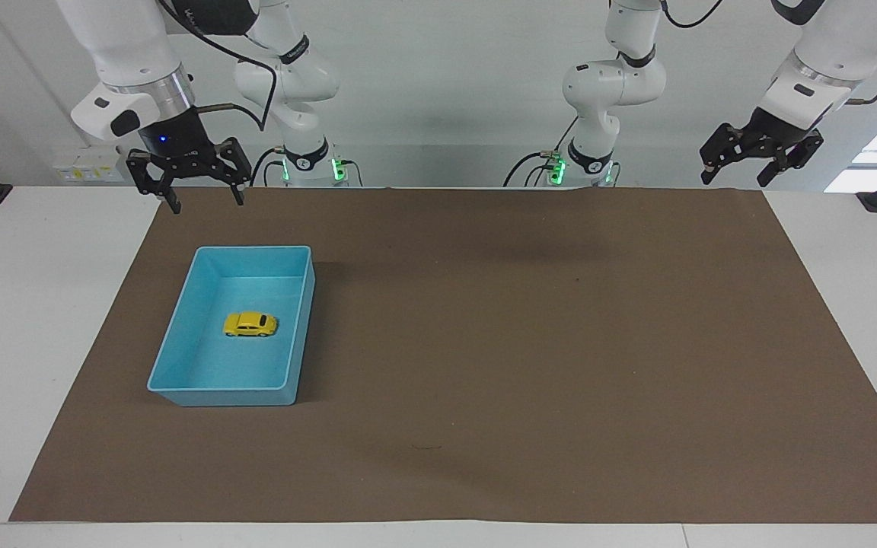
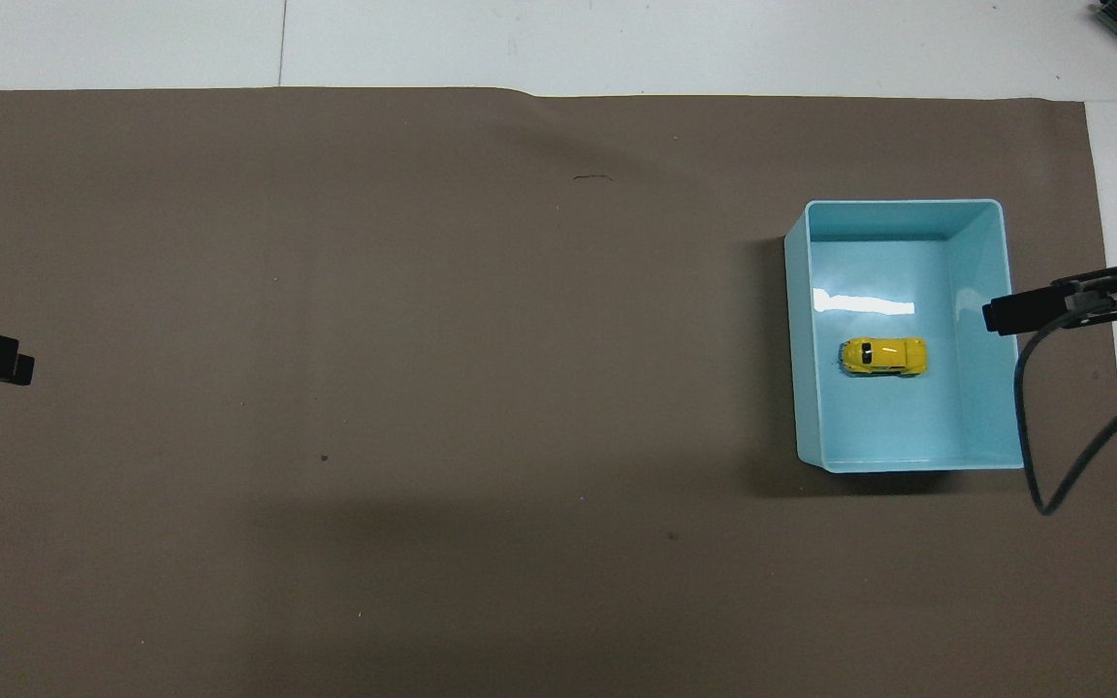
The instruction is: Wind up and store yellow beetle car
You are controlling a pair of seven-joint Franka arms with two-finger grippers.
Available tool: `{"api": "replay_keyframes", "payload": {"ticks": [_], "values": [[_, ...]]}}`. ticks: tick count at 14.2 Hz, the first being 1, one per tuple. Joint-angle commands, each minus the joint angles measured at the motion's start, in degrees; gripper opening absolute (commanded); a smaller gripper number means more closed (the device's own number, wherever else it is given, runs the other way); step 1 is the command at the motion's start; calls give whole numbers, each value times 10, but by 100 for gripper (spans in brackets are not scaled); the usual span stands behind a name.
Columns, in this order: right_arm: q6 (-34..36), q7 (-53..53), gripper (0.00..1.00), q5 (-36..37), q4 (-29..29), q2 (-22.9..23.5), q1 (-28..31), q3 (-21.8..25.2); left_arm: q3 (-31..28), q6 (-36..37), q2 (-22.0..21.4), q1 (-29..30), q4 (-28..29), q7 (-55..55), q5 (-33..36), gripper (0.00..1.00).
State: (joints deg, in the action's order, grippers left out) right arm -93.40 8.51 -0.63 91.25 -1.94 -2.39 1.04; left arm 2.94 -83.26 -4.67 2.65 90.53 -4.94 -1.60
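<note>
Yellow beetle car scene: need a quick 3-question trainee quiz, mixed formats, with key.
1. True or false: the yellow beetle car lies inside the blue bin.
2. Which gripper hangs up in the air toward the bin's end of the table? A) left gripper B) right gripper
3. Fill in: the bin stands on the ____ mat.

Key
1. True: the car rests on the bin's floor, away from the walls.
2. B: the right gripper is at that end, fingers open and holding nothing; the left gripper waits open at the other end.
3. Brown.
</note>
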Motion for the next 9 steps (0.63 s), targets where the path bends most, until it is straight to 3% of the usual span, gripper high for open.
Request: {"api": "replay_keyframes", "payload": {"ticks": [1,9], "values": [[15,-26,100,-8,-8,4,-9,9,1,1,-14,4,13,1,-3,100],[11,-36,100,-8,-8,-3,-16,12,1,1,-14,4,13,1,-3,100]]}}
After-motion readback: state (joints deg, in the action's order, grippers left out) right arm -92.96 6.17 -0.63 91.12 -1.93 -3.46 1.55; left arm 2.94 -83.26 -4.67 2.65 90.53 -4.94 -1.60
